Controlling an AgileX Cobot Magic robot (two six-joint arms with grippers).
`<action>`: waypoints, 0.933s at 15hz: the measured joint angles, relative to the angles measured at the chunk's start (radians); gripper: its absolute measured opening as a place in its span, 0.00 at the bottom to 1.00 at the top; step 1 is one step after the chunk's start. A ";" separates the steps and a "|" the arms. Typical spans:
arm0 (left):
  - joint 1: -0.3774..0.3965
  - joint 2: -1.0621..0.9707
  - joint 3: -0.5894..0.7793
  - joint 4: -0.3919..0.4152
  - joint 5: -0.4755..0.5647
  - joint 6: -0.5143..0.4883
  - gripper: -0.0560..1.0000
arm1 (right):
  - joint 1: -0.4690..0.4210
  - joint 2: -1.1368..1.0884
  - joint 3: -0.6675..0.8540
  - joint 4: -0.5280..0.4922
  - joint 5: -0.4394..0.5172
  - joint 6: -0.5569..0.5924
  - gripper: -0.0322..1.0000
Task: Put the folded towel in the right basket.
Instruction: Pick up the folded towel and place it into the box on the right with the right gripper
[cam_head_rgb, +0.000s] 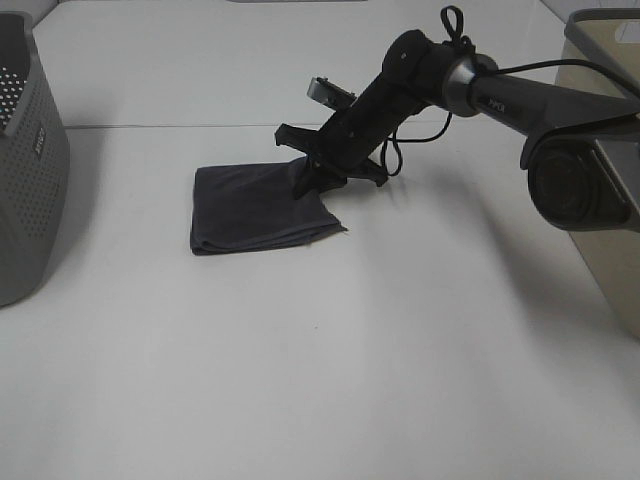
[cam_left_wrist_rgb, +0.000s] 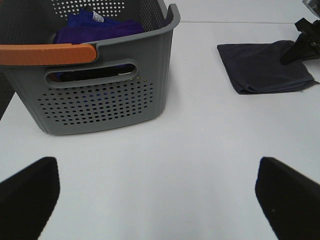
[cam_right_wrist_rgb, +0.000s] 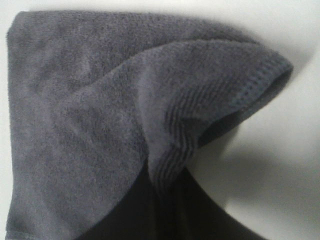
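The folded dark grey towel (cam_head_rgb: 250, 205) lies on the white table, left of centre. My right gripper (cam_head_rgb: 308, 185) reaches across to the towel's right edge and is shut on it. The right wrist view shows the towel (cam_right_wrist_rgb: 75, 100) with a fold pinched and pulled up between the dark fingers (cam_right_wrist_rgb: 130, 215). The right basket (cam_head_rgb: 600, 150) is beige and stands at the table's right edge. My left gripper (cam_left_wrist_rgb: 160, 200) is open and empty, low over the table near the grey basket; it is out of the exterior view. The towel also shows in the left wrist view (cam_left_wrist_rgb: 260, 65).
A grey perforated basket (cam_head_rgb: 25, 170) stands at the left edge. In the left wrist view it (cam_left_wrist_rgb: 100, 100) has an orange handle (cam_left_wrist_rgb: 47, 54) and holds a blue-purple cloth (cam_left_wrist_rgb: 95, 27). The right arm's cable (cam_head_rgb: 420, 135) hangs near the towel.
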 joint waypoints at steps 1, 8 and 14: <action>0.000 0.000 0.000 0.000 0.000 0.000 0.99 | -0.004 -0.033 -0.014 -0.046 0.059 0.000 0.07; 0.000 0.000 0.000 0.000 0.000 0.000 0.99 | -0.179 -0.398 -0.188 -0.104 0.175 0.000 0.07; 0.000 0.000 0.000 0.001 0.000 0.000 0.99 | -0.521 -0.789 0.127 -0.303 0.180 -0.089 0.07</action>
